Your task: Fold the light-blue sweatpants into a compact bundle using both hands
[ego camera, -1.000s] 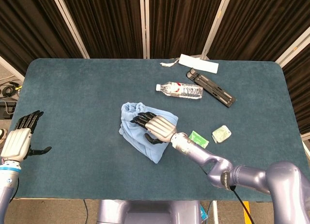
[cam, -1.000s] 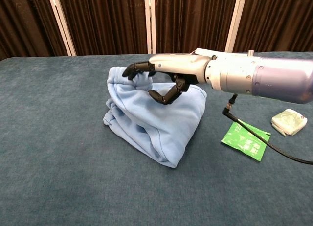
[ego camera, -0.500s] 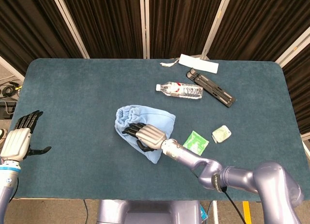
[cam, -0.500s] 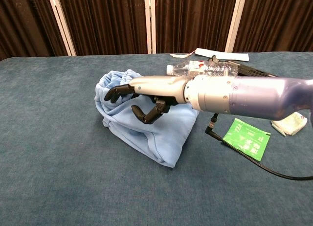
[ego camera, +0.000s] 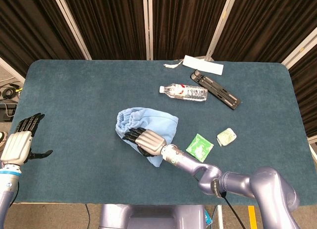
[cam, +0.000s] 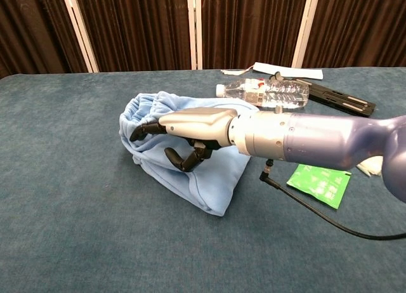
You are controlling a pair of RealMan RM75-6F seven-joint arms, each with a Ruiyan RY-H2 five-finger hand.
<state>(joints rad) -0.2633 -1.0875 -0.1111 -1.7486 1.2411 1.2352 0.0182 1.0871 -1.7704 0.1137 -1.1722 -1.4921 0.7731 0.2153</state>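
Left hand: The left hand (ego camera: 19,142) hangs at the lower left edge of the head view, over the table's (ego camera: 74,100) left edge, released, its dark fingers spread and nothing in them. The chest view does not show it.

Sweatpants: The light-blue sweatpants (ego camera: 148,124) lie bunched in a rounded heap at the centre of the head view, left of centre in the chest view, with the gathered waistband at the heap's left end and a loose flap trailing toward the bottom of the frame.

Right hand: The right hand (ego camera: 141,138) reaches in from the lower right and lies on the near left side of the heap. Its dark fingers (cam: 147,127) are half curled, the four together reaching toward the waistband, the thumb apart from them. Whether any fabric is actually pinched, the pictures do not settle; it looks more like pressing or raking than grasping.

Risk, bundle: Judged from the loose heap, the fold could spring open, since only one hand is on it and the trailing flap is untucked.

Risk, drag: A sideways pull may slide the whole heap across the table instead of folding it.

Risk, clutter: The green packet (ego camera: 199,144) lies near the forearm at right of centre and could be swept.
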